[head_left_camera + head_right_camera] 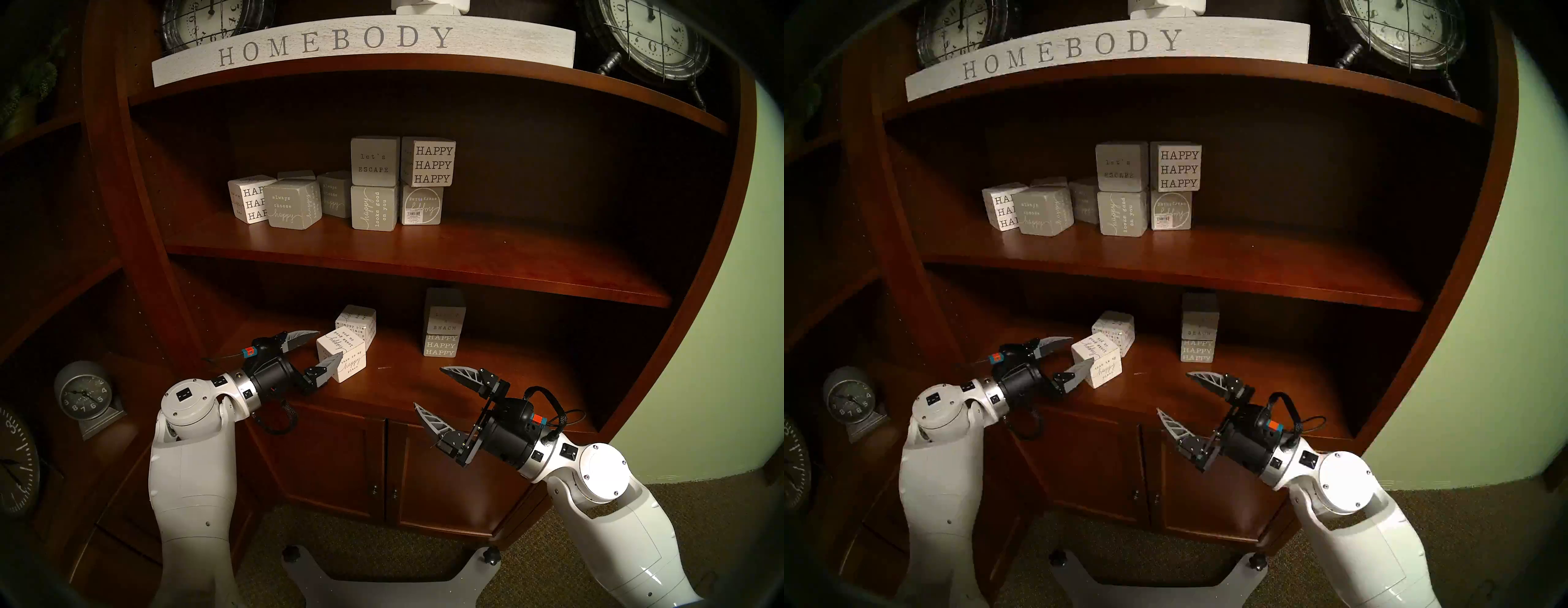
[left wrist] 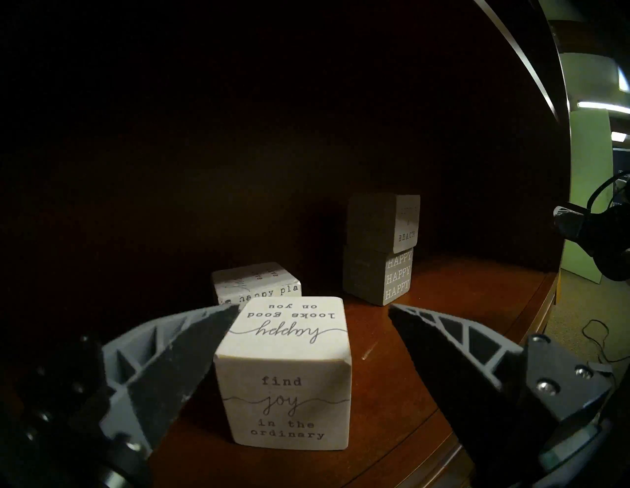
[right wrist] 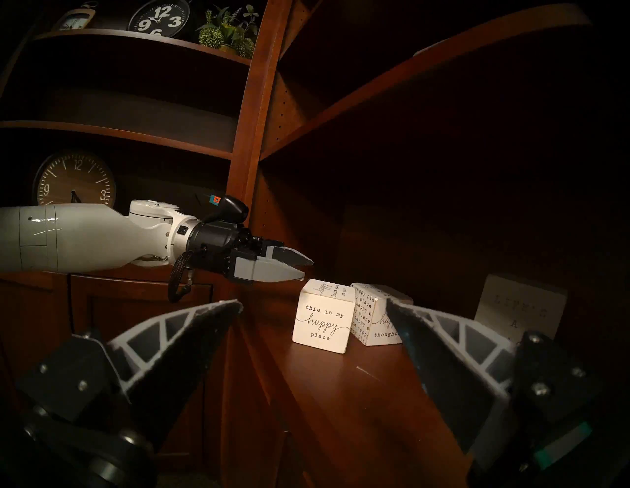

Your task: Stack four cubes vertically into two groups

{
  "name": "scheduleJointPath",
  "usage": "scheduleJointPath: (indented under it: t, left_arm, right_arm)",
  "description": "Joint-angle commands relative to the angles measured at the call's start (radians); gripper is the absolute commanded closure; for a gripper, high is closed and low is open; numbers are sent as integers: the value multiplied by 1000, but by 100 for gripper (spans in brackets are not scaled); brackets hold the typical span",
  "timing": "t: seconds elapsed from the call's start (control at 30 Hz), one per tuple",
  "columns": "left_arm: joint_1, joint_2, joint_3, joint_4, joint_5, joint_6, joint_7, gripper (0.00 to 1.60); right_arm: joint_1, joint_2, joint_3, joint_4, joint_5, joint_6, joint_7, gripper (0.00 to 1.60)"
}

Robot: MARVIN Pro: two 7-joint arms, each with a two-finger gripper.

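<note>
Two white cubes with black lettering sit side by side on the lower shelf [image 1: 407, 373]: the near one [image 1: 341, 356] [image 2: 286, 375] [image 3: 322, 320] and the far one [image 1: 356, 325] [image 2: 255, 283] [image 3: 375, 317] behind it, corners close together. My left gripper [image 1: 330, 343] [image 2: 313, 306] is open, its fingers either side of the near white cube, the left finger close against it. To the right, the grey "LIFE'S A BEACH" cube [image 1: 444, 314] [image 2: 385, 221] stands on the grey "HAPPY HAPPY HAPPY" cube [image 1: 441, 344] [image 2: 378, 276]. My right gripper [image 1: 428, 387] [image 3: 313, 301] is open and empty at the shelf's front edge.
The middle shelf board [image 1: 424, 263] hangs low over the cubes. On it stand several other cubes, among them a grey "let's ESCAPE" cube [image 1: 375, 161] and a white "HAPPY HAPPY HAPPY" cube [image 1: 430, 163]. Cabinet doors [image 1: 382, 458] lie below. A small clock [image 1: 82, 397] stands at the left.
</note>
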Motion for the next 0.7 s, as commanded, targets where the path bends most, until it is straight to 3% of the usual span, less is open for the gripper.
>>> scheduleJointPath:
  t: [0.0, 0.67]
  left_arm:
    - [-39, 6, 4, 23, -2, -4, 3, 0]
    - [-86, 26, 7, 107, 2, -30, 19, 0]
  right_arm:
    - [2, -3, -2, -22, 2, -2, 1, 0]
    - [2, -3, -1, -21, 2, -2, 2, 0]
